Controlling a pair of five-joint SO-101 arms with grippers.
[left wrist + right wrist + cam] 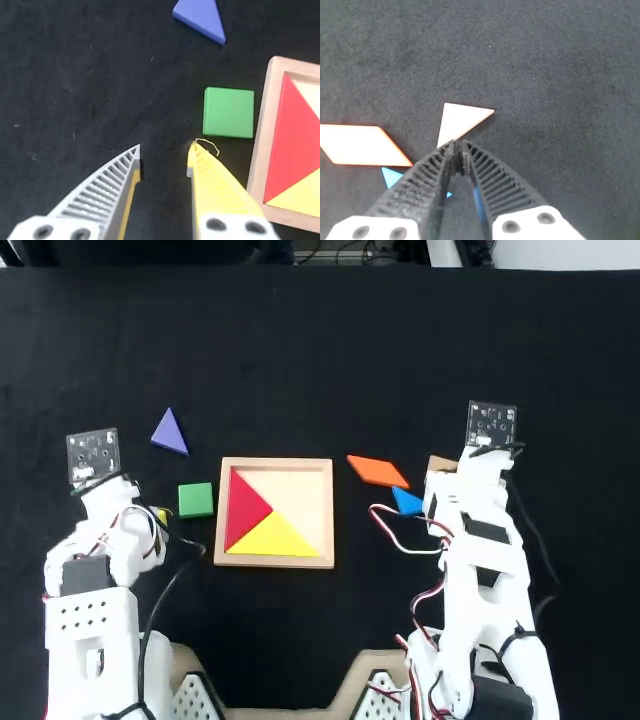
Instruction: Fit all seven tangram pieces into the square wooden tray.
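The square wooden tray (275, 563) lies mid-table and holds a red triangle (243, 506) and a yellow triangle (272, 537). Left of it sit a green square (195, 500) and a purple triangle (170, 432). My left gripper (165, 152) is open and empty, low over the cloth just short of the green square (229, 112), with the tray's edge (260, 150) beside it. Right of the tray lie an orange parallelogram (378, 471) and a blue triangle (406, 501). My right gripper (457, 147) is shut, its tips at a pale triangle (460, 120), above the blue triangle (392, 176).
Black cloth covers the table. The left arm (95, 570) and right arm (480, 540) stand at the near corners. About half of the tray's floor (305, 495) is bare. Open cloth stretches across the far side.
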